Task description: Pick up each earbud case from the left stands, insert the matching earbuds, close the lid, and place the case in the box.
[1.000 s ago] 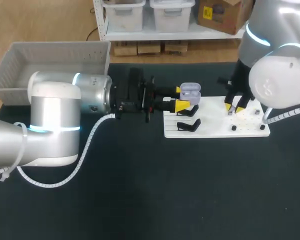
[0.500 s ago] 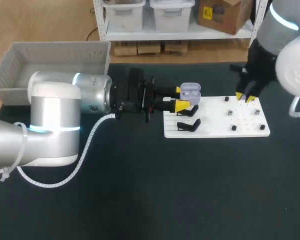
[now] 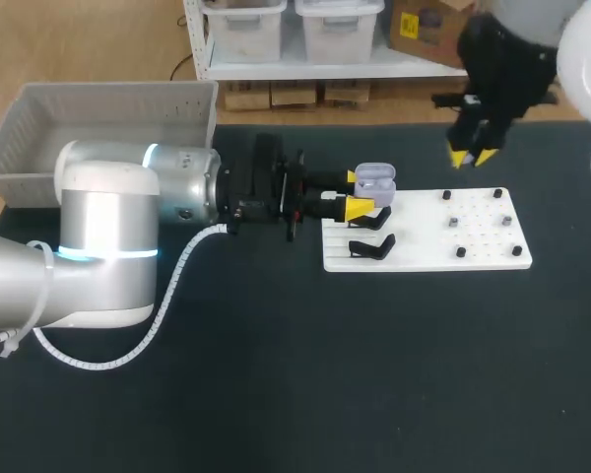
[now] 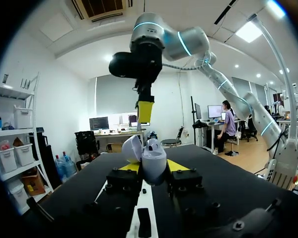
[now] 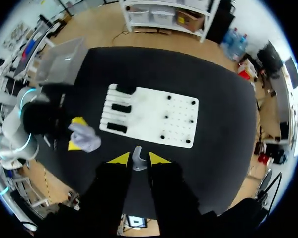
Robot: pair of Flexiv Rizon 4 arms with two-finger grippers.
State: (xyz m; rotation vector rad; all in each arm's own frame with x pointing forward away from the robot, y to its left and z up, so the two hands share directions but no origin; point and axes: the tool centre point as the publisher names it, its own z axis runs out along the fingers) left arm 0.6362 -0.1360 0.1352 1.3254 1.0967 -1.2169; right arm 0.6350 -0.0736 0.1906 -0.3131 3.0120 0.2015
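Note:
My left gripper (image 3: 359, 194) reaches in from the left and is shut on a lavender earbud case (image 3: 375, 178), whose lid stands open. In the left wrist view the case (image 4: 153, 157) sits upright between the yellow tips. It hangs just over the left end of the white board (image 3: 424, 258), above two black stands (image 3: 371, 246). My right gripper (image 3: 470, 156) is raised behind the board's far edge. It is shut on a small pale earbud (image 5: 137, 161) that shows between its tips. Several small dark pieces (image 3: 460, 252) sit on the board's right half.
A grey plastic bin (image 3: 39, 133) stands at the table's back left corner, behind my left arm. The dark table top (image 3: 374, 374) lies bare in front of the board.
My right gripper has risen off the board's right half and moved back and upward, with the earbud in it. The left arm and the case have stayed still.

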